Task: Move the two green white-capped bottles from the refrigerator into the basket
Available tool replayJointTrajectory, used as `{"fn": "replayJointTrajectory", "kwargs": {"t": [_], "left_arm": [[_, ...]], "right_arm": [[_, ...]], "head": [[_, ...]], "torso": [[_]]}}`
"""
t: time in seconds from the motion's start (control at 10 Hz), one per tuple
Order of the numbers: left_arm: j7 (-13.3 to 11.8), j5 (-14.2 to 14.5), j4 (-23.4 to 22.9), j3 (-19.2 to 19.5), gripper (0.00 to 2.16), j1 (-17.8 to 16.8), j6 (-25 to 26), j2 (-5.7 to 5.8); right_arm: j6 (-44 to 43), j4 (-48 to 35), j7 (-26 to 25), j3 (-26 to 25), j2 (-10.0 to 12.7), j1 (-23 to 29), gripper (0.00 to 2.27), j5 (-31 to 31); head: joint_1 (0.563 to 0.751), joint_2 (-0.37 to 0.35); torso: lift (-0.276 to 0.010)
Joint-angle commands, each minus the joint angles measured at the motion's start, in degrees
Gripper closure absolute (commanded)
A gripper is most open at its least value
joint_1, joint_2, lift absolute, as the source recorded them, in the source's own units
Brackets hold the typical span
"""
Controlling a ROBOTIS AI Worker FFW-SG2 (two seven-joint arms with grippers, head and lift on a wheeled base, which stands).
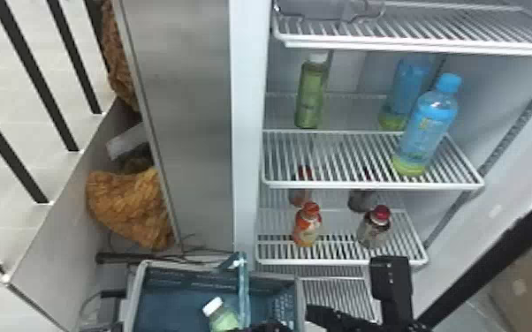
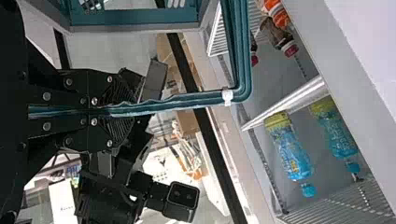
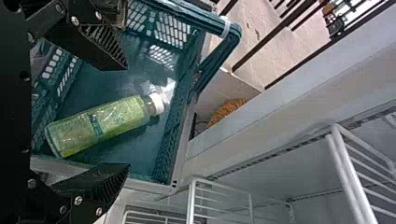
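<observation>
- White wire shelves [image 1: 349, 154] are being enclosed by the refrigerator [image 1: 247, 132], with blue-capped, orange and red-capped bottles being carried on two levels.
- One green white-capped bottle [image 3: 98, 123] is being supported on its side by the floor of the basket [image 1: 133, 296]; the other green bottle [image 1: 311, 95] is being held upright by the upper of those levels, toward the back wall.
- The basket's handle [image 2: 187, 100] is being gripped by the left hand [image 2: 128, 110], its fingers pressed together around it.
- The right hand [image 3: 127, 116] is being held wide over the basket, its fingers spread to either side of the lying bottle and nothing clamped between them.
- The first bottle is apparently being counted as delivered; the second is still being awaited, so about half the task is being left.
- Moderate weight is being expected if the second bottle is full, with smooth, slightly yielding plastic walls that may be made slippery by chill; breakage is not being feared much.
- A hold around mid-body is being favoured, below the narrowing shoulder; by the cap alone, swinging or slipping would be being risked.
</observation>
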Motion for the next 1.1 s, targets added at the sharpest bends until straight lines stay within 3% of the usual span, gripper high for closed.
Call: {"fn": "replayJointTrajectory", "kwargs": {"t": [0.0, 0.4, 0.7, 1.0], "left_arm": [[0.01, 0.0, -0.01, 0.1, 1.2, 0.13, -0.14, -0.09], [0.01, 0.0, -0.01, 0.33, 1.2, 0.41, -0.28, -0.18], [0.01, 0.0, -0.01, 0.21, 1.2, 0.55, -0.28, -0.18], [0.01, 0.0, -0.01, 0.33, 1.2, 0.69, -0.28, -0.26]], "right_arm": [[-2.6, -0.92, -0.08, -0.02, 0.03, 0.88, 0.24, 0.48], [-10.76, -7.25, -1.13, -0.02, -0.05, 4.39, 0.21, 4.13], [-19.2, -10.06, -1.57, 0.43, 0.03, 5.38, 0.04, 9.96], [-36.5, -6.55, -5.09, 0.66, 0.03, 4.25, 0.01, 13.85]], "head": [[0.695, -0.066], [0.695, -0.072], [0.695, -0.101], [0.695, -0.14]], "torso": [[-0.004], [-0.004], [-0.004], [-0.004]]}}
